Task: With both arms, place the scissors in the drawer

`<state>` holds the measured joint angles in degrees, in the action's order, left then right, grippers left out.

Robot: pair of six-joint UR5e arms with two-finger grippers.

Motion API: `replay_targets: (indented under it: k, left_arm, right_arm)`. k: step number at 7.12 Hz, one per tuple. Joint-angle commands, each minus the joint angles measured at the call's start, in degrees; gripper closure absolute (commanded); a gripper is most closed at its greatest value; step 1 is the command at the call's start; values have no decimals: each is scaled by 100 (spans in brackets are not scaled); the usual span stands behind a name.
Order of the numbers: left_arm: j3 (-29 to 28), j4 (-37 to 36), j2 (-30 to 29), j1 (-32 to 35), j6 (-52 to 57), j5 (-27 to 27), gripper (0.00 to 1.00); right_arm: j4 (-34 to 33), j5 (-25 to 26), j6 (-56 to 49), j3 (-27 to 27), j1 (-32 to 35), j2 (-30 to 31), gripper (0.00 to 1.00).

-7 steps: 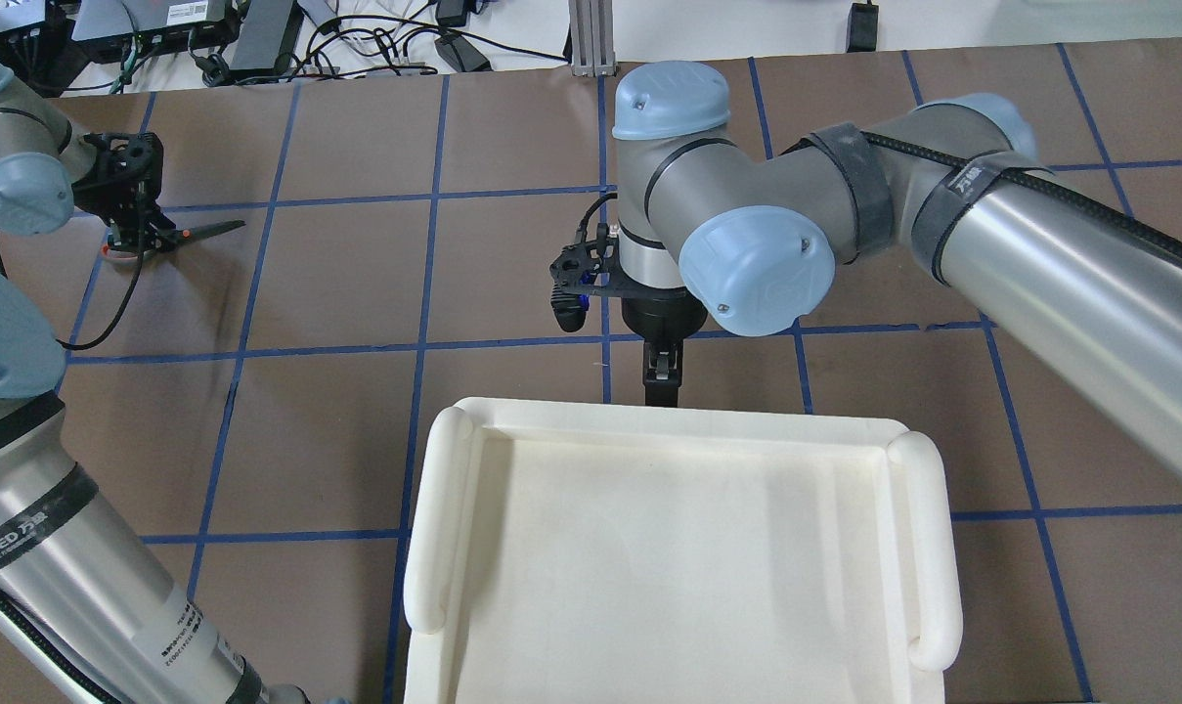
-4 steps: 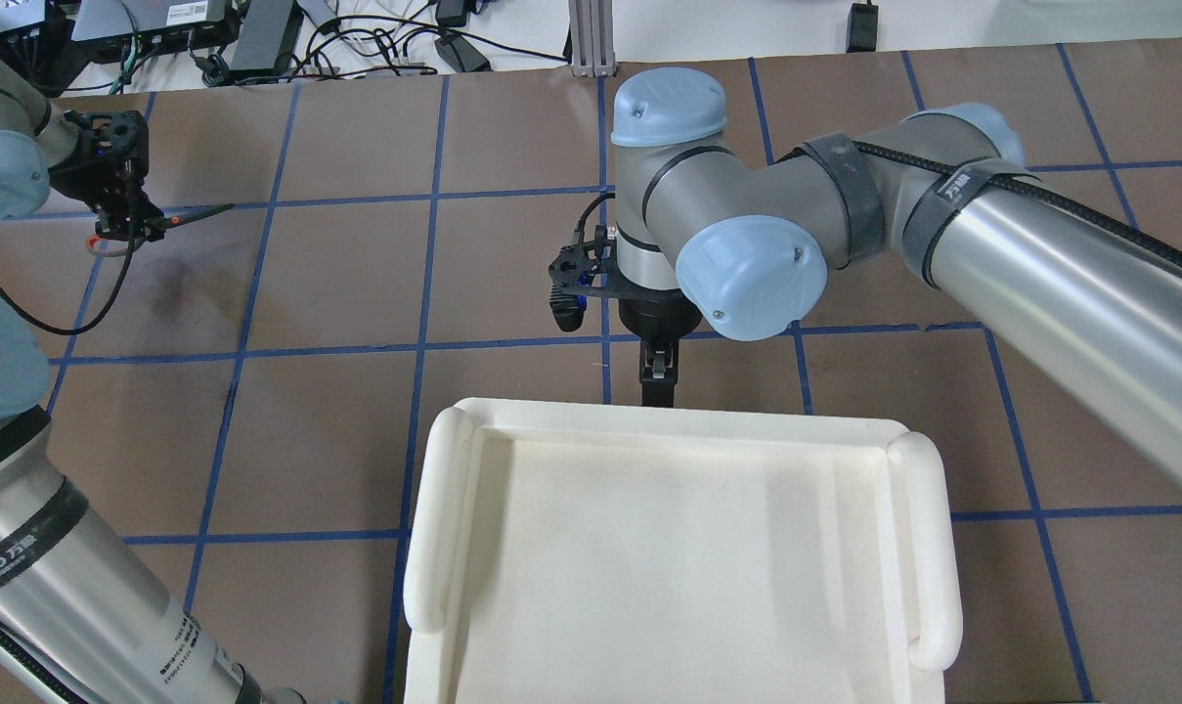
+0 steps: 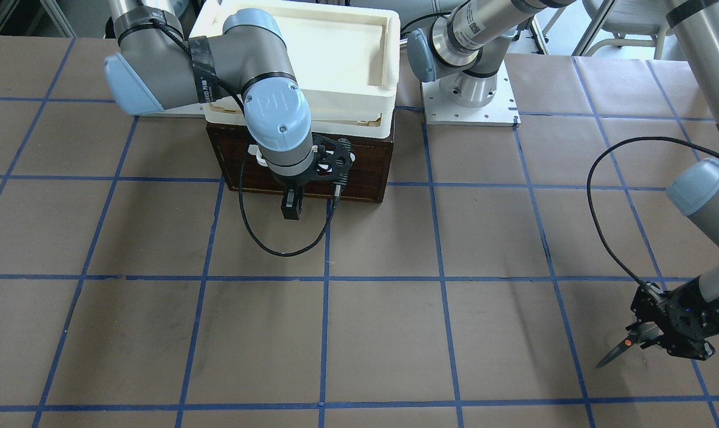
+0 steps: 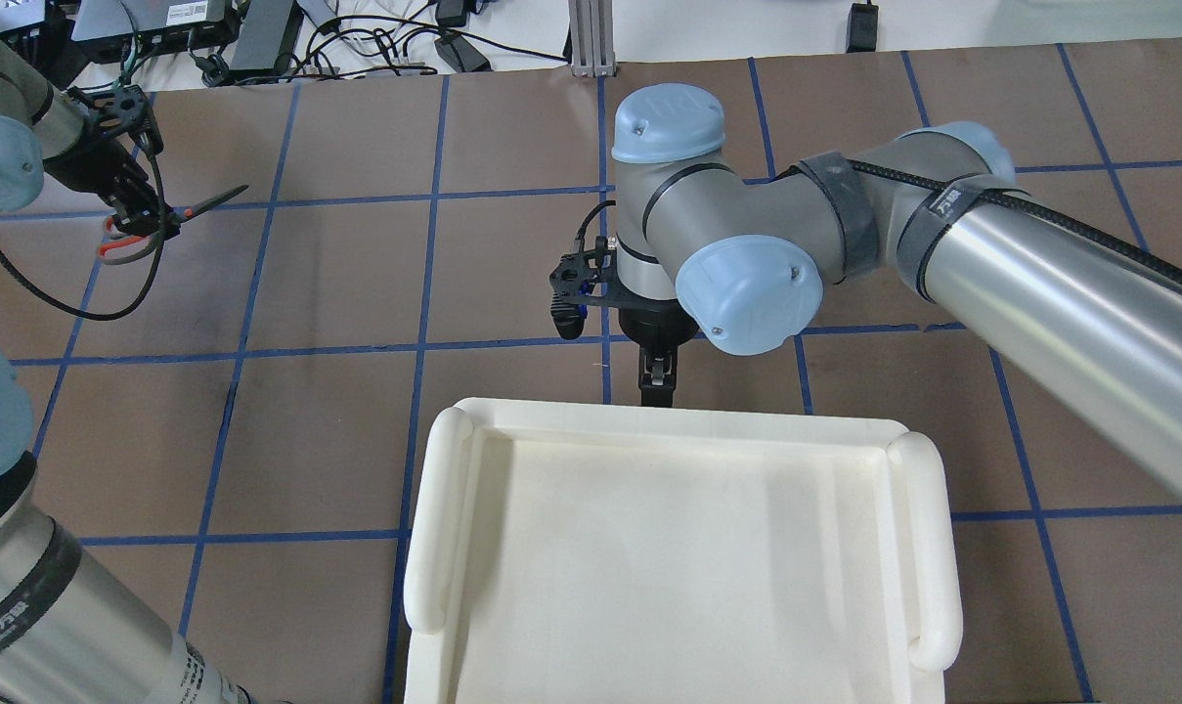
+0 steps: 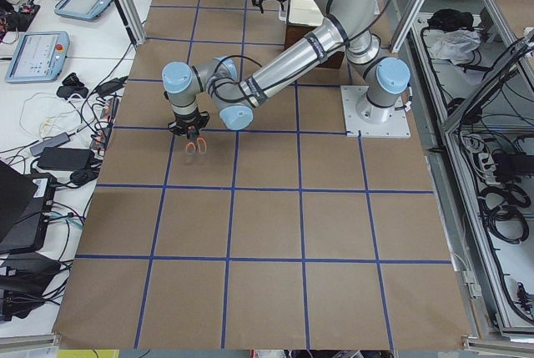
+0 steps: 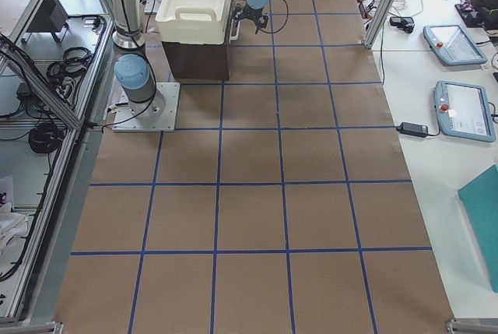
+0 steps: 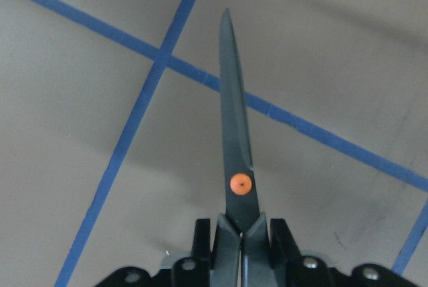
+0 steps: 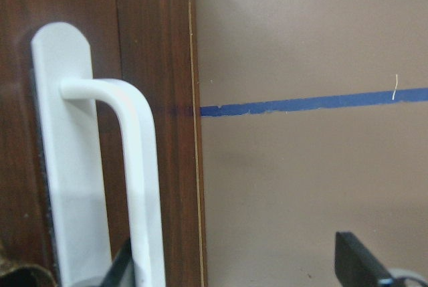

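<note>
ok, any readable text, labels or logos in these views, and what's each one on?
"EED", then characters too blurred to read: black band on left arm.
Sideways print, seemingly the same mark but not legible: black strap on right arm.
White sticker on left arm: print too small to read.

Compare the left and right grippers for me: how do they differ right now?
The left gripper is shut on the scissors; the right gripper is open and holds nothing. The left gripper hangs over bare table, far from the drawer; the right gripper is at the drawer's front, beside its white handle. Both are black, with two fingers.
</note>
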<state>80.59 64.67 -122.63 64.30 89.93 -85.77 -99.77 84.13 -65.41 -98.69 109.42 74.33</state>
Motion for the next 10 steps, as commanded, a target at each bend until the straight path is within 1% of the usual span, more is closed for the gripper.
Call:
replay_targets:
  k: [1,4,5,6,8,10]
  left_arm:
    - [27,326,264,432,-11,17,70]
    - [-51,1238,686,829,112,69,75]
    - [-52,1485,861,882,121,209,75]
    - [-52,1679,1002,943,103,236,75]
    - [-43,1970,1222,1023,112,184,75]
    - [-34,1997,1267,1032,112,193,75]
  right_arm:
    - [-139,7,-7,-36,1,-15,0]
    - [-368,16,-34,-18,1,-16,0]
    - [-446,16,-34,-10,1,-42,0]
    - [-560,16,-34,25,1,-103,0]
    - [-587,51,-226,70,-8,-156,0]
    - [-614,34,-297,192,-104,-252,0]
